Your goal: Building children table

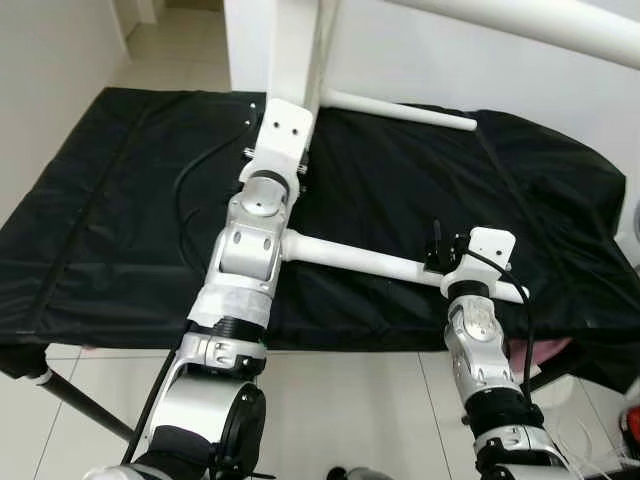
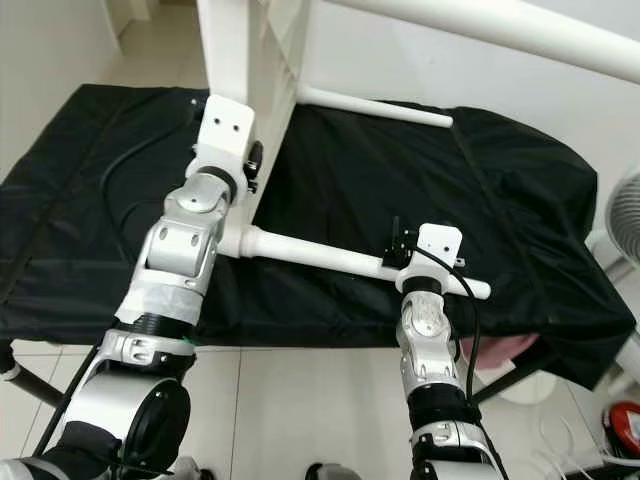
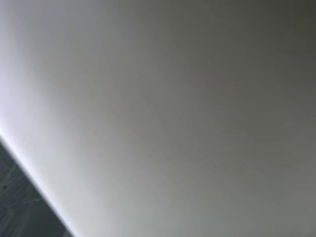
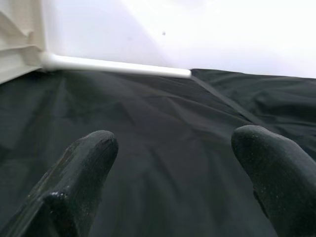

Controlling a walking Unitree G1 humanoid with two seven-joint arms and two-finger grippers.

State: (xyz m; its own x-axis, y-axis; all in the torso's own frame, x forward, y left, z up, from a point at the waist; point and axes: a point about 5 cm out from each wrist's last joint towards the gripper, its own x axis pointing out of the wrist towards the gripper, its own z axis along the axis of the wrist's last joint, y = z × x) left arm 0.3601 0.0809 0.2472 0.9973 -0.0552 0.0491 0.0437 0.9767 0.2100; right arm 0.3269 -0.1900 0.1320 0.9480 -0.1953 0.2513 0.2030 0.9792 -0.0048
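You had white children table [image 1: 300, 60] tipped on side on black cloth [image 1: 120, 220]. Left tool state: cannot tell. Right tool [image 4: 173, 168] released, fingers [image 4: 84, 168] spread, just beside near leg [image 1: 360, 260].

The left arm reaches forward over the worktop's near edge toward its far middle, wrist straight, its white camera bracket uppermost. The left pincer [image 1: 270, 150] is hidden beneath that bracket, so its fingers cannot be judged. The right arm extends a shorter way, just past the near edge, right of centre. The right pincer [image 4: 173, 173] points forward, its two black fingers [image 4: 81, 173] spread wide apart.
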